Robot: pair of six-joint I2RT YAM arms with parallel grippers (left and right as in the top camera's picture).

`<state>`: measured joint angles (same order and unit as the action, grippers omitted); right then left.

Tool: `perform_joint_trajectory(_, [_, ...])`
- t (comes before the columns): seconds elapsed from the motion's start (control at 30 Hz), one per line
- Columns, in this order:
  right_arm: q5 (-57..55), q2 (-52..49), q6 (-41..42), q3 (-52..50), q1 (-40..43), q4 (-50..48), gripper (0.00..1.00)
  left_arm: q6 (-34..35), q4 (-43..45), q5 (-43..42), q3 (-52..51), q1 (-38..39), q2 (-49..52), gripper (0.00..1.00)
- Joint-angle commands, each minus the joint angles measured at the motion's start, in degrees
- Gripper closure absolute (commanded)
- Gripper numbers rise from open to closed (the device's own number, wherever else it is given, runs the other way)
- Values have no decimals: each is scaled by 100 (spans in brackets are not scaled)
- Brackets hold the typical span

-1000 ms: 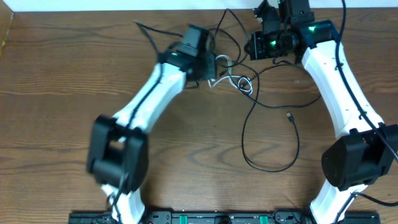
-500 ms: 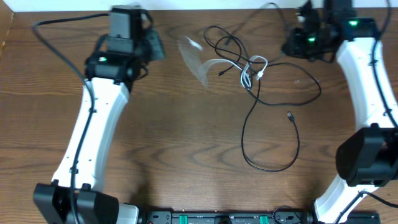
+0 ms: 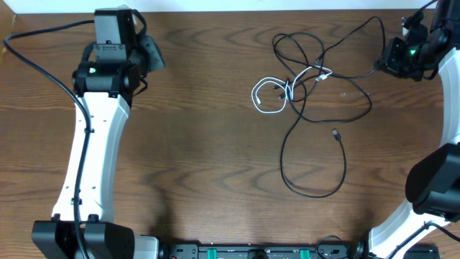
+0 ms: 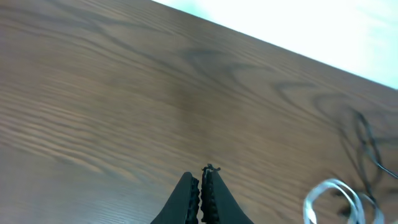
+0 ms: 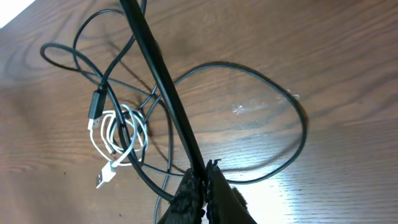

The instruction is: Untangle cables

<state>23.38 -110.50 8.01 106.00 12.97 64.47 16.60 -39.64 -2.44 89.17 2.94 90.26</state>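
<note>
The cables lie in a knot at the table's far middle-right. A white cable [image 3: 269, 95] is coiled in small loops at the knot's left side, also seen in the right wrist view [image 5: 118, 138] and, blurred, in the left wrist view [image 4: 329, 198]. Black cables [image 3: 305, 57] loop above it. One long black cable [image 3: 316, 193] sweeps toward the front, its plug [image 3: 335, 134] lying free. My right gripper [image 3: 382, 65] [image 5: 205, 171] is shut on a black cable [image 5: 163, 84] that runs in a slack arc from the knot. My left gripper [image 3: 154, 56] [image 4: 203, 180] is shut on nothing, far left of the knot.
The wooden table [image 3: 215, 165] ends at a white strip along the far edge [image 3: 215, 6]. A thick black arm wire [image 3: 43, 32] arcs by the left arm. The left arm [image 3: 93, 144] stretches along the table's left side, the right arm [image 3: 438, 173] along the right edge.
My left arm swung away to the far left, leaving the white cable, which now lies coiled on the table. My right gripper moved right, drawing its black cable out of the knot.
</note>
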Motion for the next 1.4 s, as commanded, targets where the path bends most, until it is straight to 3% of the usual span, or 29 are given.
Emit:
perform_joint_trajectory(0.0, [98, 144, -122, -35, -157, -15, 99, -127, -57, -931, 7, 254, 48, 92])
perform_joint_trajectory(0.07, [96, 144, -122, -35, -243, -22, 99, -201, -52, -1370, 7, 468, 133, 88])
perform_joint_trajectory(0.13, [94, 144, -125, -35, -326, -15, 99, -201, -15, -1668, 4, 726, 282, 78])
perform_joint_trajectory(0.3, [55, 142, -125, -35, -424, -2, 99, -199, 212, -1821, 2, 1357, 929, 59])
perform_joint_trajectory(0.57, [55, 142, -199, -35, -424, 94, 99, -197, 1392, -2398, 2, 2050, 1965, 51])
perform_joint_trajectory(0.73, [55, 144, -254, -35, -424, 140, 99, -66, 2083, -2647, 4, 2282, 2382, 40])
perform_joint_trajectory(0.87, [57, 142, -254, -35, -424, 140, 99, -37, 2476, -3106, 2, 2358, 2697, 37])
perform_joint_trajectory(1.23, [55, 142, -297, -35, -439, 243, 99, 0, 3980, -3099, 4, 2675, 3512, 37])
perform_joint_trajectory(1.37, [57, 142, -297, -35, -446, 267, 99, 0, 4345, -2695, 4, 2841, 3689, 37])
